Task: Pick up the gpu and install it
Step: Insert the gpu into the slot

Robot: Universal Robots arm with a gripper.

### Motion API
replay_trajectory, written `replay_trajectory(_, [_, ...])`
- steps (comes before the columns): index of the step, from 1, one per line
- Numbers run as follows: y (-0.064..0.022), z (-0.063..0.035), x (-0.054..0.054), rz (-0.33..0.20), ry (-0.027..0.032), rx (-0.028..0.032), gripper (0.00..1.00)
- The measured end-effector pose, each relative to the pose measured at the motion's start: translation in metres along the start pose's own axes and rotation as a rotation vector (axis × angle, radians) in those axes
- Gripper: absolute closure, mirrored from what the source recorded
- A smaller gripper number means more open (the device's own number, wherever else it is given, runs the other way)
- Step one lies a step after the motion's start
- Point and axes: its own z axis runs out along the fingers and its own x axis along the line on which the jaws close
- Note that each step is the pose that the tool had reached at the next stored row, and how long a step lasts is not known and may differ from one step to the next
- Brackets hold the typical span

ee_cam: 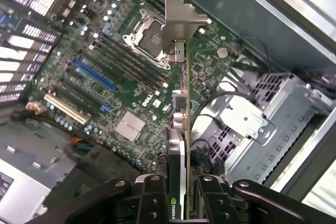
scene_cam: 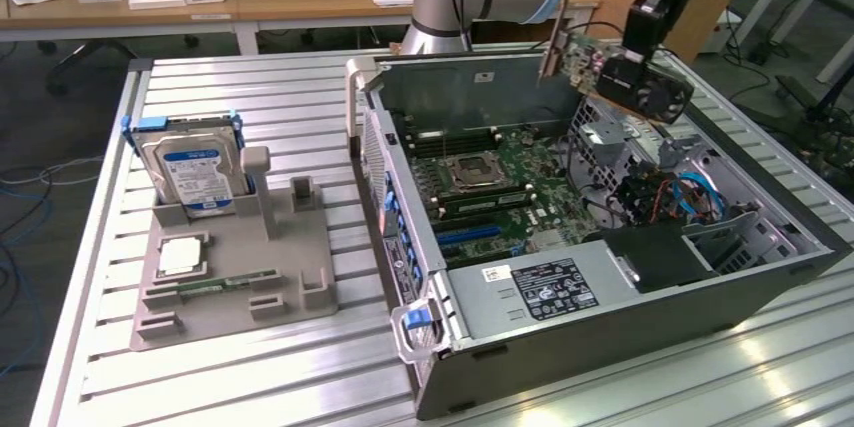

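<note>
Hanging in the upper right of the exterior view, the gpu [scene_cam: 627,77] is clamped between the gripper's [scene_cam: 641,45] 2 fingers, clear of the open computer case [scene_cam: 601,347] below it. The card stands on edge. Its long axis slopes from upper left to lower right in that frame, with the greyish metal bracket end toward the exterior view's left and the black finned block toward the exterior view's right.

From the wrist view the gpu [ee_cam: 177,145] appears edge-on between the closed-in fingers [ee_cam: 152,203] of the gripper [ee_cam: 181,195]. Its length runs straight away from the camera, and the bracket at the far end overlaps the CPU socket [ee_cam: 147,38] on the motherboard [ee_cam: 105,93].

At centre left of the exterior view, a hard drive [scene_cam: 194,172] stands upright in a grey fixture [scene_cam: 267,287].
</note>
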Motion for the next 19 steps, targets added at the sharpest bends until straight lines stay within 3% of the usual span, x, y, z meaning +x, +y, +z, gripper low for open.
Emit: replay_trajectory(19, [0.0001,0.0038,0.0001,-0.344,-0.0125,-0.0100,0.73])
